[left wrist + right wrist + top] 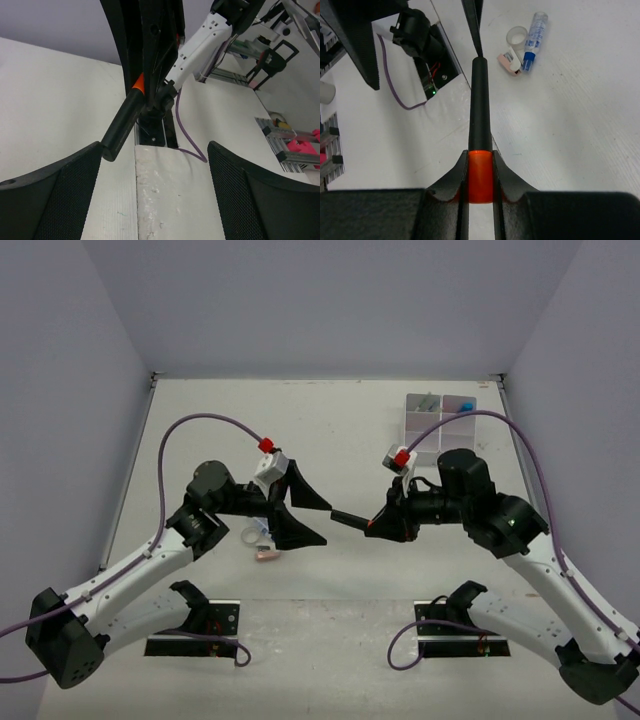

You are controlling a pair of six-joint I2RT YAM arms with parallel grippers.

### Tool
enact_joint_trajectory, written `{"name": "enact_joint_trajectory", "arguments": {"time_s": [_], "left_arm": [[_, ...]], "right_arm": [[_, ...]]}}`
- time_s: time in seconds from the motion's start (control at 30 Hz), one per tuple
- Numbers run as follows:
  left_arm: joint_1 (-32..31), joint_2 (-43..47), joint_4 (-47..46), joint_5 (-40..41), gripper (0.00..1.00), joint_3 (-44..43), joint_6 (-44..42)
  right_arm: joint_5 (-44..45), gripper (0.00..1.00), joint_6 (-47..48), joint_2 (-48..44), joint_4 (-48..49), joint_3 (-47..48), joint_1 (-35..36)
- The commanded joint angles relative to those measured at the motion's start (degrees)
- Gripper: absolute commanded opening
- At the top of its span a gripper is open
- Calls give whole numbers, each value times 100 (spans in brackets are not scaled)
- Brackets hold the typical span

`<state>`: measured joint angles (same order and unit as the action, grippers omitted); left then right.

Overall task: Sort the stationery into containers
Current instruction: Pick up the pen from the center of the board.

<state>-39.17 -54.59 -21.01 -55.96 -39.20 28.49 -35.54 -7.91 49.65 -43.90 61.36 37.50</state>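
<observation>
My right gripper point(380, 527) point(480, 172) is shut on the orange cap of a black highlighter point(350, 518) point(480, 105) and holds it above the table, pointing left. My left gripper point(322, 523) point(155, 200) is wide open and empty. The highlighter's free end point(122, 125) lies near its left finger point(50, 200), apart from the pads. The white organiser box point(440, 420) stands at the far right with a few small items in it. A small tape roll point(517, 36) point(252, 535), a pink piece point(509, 62) point(267, 553) and a blue-tipped pen point(534, 35) lie on the table under the left arm.
Two black mounting plates point(195, 642) point(465, 640) with the arm bases sit at the near edge. Purple cables point(200, 425) arc over both arms. White walls enclose the table on three sides.
</observation>
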Motion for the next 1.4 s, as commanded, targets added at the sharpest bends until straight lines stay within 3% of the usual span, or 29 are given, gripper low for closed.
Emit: {"name": "enact_joint_trajectory", "arguments": {"time_s": [0.0,0.1,0.2,0.3,0.33,0.4,0.57,0.6,0.67,0.7,0.77,0.83,0.9,0.93,1.13,1.23,1.37], "left_arm": [[-127,-276,-500,-479,84,-93,-110],[-186,-368,-529,-410,78,-169,-105],[-214,-455,-458,-311,63,-288,-150],[-214,-546,-238,-186,60,-441,-248],[-215,-562,-250,-173,53,-457,-244],[-237,-577,-322,-94,28,-457,-187],[-249,-573,-296,126,0,-512,-131],[-249,-570,-250,210,0,-537,-117],[-249,-505,-202,393,0,-549,-55],[-249,-478,-189,512,0,-545,-6],[-249,-359,-659,965,0,-307,345],[-249,-208,-1065,1314,0,-75,877],[-251,-110,-1659,1663,0,220,1290],[-256,-64,-2213,1922,0,468,1573],[-371,27,-3218,2566,0,904,2415],[-416,62,-3374,2669,0,923,2661],[-424,98,-3501,2724,0,924,2852]], "right_arm": [[-810,0,296,185,138,346,12],[-958,0,279,243,279,384,12],[-1136,0,307,316,364,472,12],[-1186,0,290,399,402,543,12],[-1142,0,290,417,421,546,12],[-1178,0,290,460,478,582,12],[-1202,0,267,601,575,617,12],[-1170,3,238,600,631,594,12],[-1030,27,79,528,911,500,8],[-929,31,-49,471,1058,420,3],[-785,30,-455,273,1825,127,3],[-458,43,-1267,74,2634,-368,3],[-321,45,-1785,-137,3273,-713,3],[-177,52,-2074,-305,3819,-892,3],[736,50,-3029,-846,5184,-1477,3],[996,54,-3103,-895,5242,-1469,3],[1199,50,-3171,-809,5211,-1392,3]]}}
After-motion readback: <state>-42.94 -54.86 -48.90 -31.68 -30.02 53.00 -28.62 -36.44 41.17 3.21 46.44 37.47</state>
